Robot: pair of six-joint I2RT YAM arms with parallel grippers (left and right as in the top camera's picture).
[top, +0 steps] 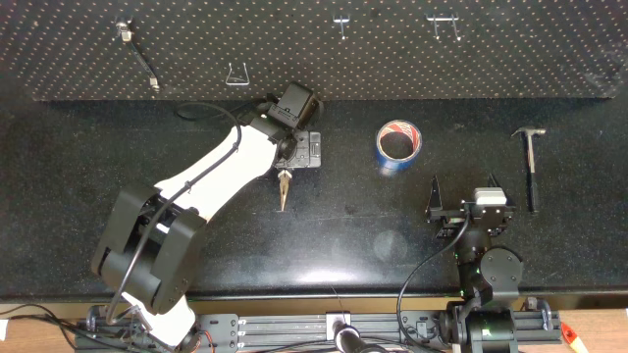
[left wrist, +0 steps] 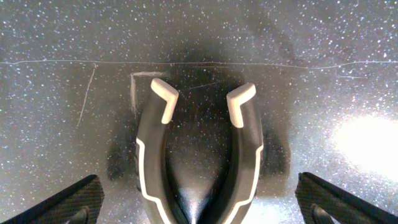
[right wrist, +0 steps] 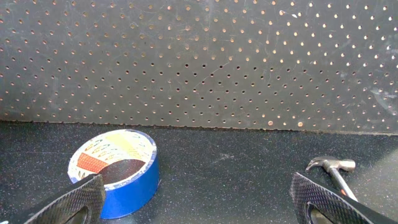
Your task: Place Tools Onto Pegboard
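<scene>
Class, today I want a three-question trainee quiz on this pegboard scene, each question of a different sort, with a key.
1. Fill in: the blue tape roll lies between the pliers and the ____.
2. True or false: the hammer hangs on the pegboard.
3. Which tool is the left pincer over? A tape roll; B pliers; C hammer.
Key: 1 hammer; 2 false; 3 B.
</scene>
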